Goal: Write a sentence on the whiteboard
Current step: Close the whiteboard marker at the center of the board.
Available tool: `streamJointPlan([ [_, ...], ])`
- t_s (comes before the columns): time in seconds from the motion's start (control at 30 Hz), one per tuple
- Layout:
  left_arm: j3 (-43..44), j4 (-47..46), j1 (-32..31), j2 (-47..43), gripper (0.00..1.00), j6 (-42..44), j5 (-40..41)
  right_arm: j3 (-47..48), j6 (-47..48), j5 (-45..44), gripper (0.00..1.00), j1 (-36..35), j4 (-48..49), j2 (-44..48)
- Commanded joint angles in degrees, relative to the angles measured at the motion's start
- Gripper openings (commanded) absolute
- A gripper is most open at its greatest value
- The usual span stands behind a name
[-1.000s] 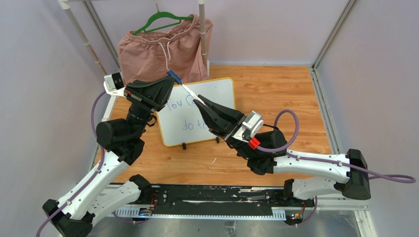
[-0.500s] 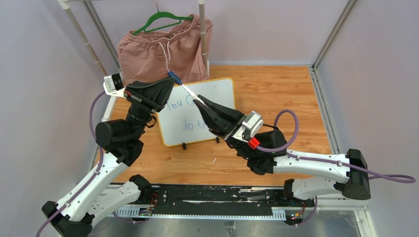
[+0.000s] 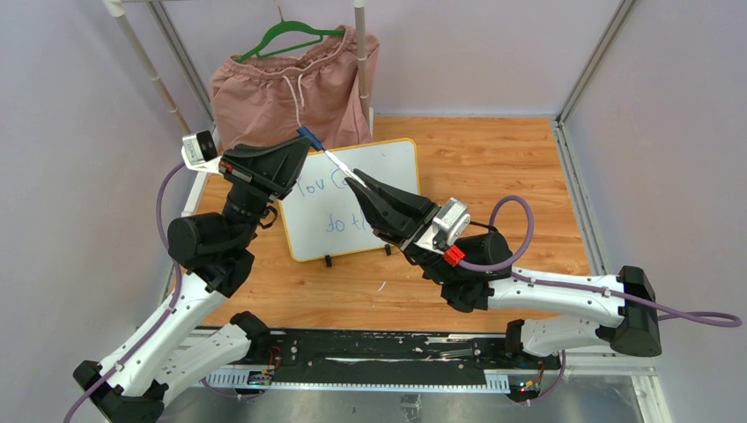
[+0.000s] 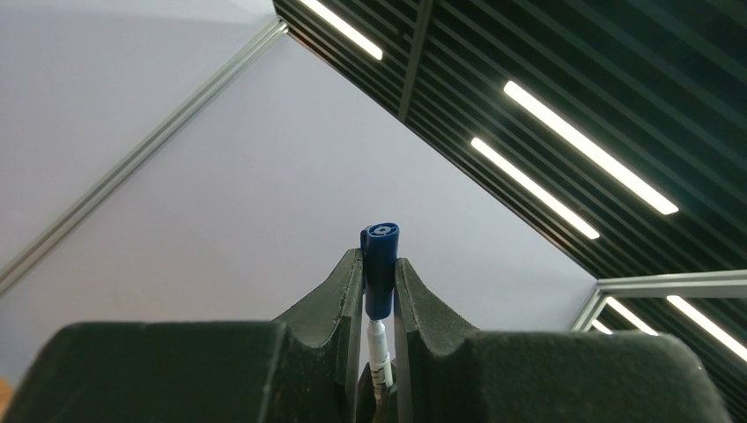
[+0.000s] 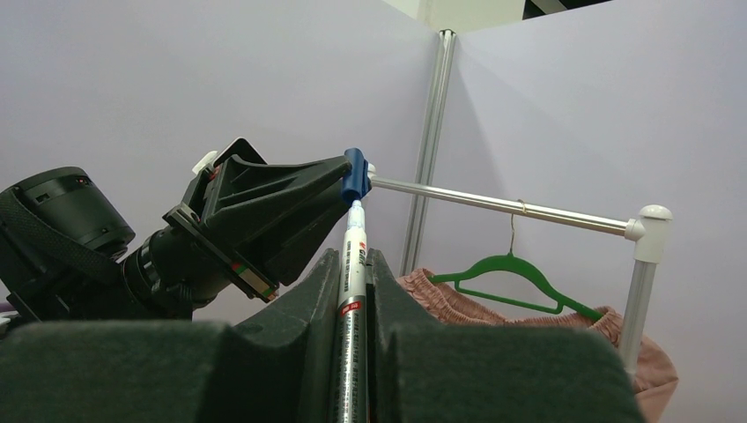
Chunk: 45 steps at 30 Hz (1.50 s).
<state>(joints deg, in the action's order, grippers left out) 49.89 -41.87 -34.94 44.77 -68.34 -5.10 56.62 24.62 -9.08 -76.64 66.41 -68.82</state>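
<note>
The whiteboard (image 3: 392, 172) with its yellow frame stands at mid table. Parts of the blue sentence (image 3: 310, 187) show on it, "You" above and "do th" (image 3: 339, 222) below; the arms hide the rest. Above the board my right gripper (image 3: 356, 181) is shut on the silver-and-white marker (image 3: 337, 163), also seen as the marker (image 5: 352, 308) between the right gripper (image 5: 353, 257) pads. My left gripper (image 3: 302, 141) is shut on the blue cap (image 3: 307, 135). The cap (image 4: 380, 269) sits pinched in the left gripper (image 4: 380, 263), with the marker's narrow white end (image 4: 378, 348) at its mouth.
Pink shorts (image 3: 273, 92) hang on a green hanger (image 3: 295, 37) from a white rack (image 3: 361, 53) behind the board. Metal frame posts and lilac walls enclose the wooden table (image 3: 493, 167). The board's black feet (image 3: 328, 260) rest near the arms.
The left arm's wrist and elbow have drifted slightly left. Both grippers, the cap and the marker stay where they were.
</note>
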Motion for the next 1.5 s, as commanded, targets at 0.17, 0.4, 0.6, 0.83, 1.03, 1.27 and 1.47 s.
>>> streamJointPlan([
  [0.17, 1.3, -1.2, 0.4, 0.1, 0.00, -0.1, -1.4, 1.0, -0.8, -0.3, 0.00, -0.9, 2.6, 0.1],
  [0.4, 0.7, -1.9, 0.4, 0.4, 0.00, -0.9, -1.8, 1.5, -1.0, -0.1, 0.00, -0.9, 2.6, -0.4],
  [0.6, 0.4, -3.1, 0.4, 0.7, 0.00, -1.8, -2.8, 1.7, -1.0, -0.4, 0.00, -0.9, 2.6, -0.9],
  [0.83, -0.6, -3.8, 0.4, 0.5, 0.00, -2.5, -3.3, 2.4, -0.3, -0.5, 0.00, -0.9, 3.3, -1.5],
  [1.03, -1.2, -3.3, 0.4, 0.2, 0.00, -2.4, -3.4, 3.5, 0.3, -0.2, 0.00, -0.9, 4.0, -2.3],
  [1.27, -1.7, -3.1, 0.4, -0.1, 0.00, -2.4, -3.2, 4.4, 0.4, 0.4, 0.00, -0.9, 4.4, -3.0],
  [1.47, -2.0, -3.3, 0.4, -0.1, 0.00, -3.0, -3.3, 4.7, 1.4, 0.6, 0.00, -0.9, 4.9, -3.6],
])
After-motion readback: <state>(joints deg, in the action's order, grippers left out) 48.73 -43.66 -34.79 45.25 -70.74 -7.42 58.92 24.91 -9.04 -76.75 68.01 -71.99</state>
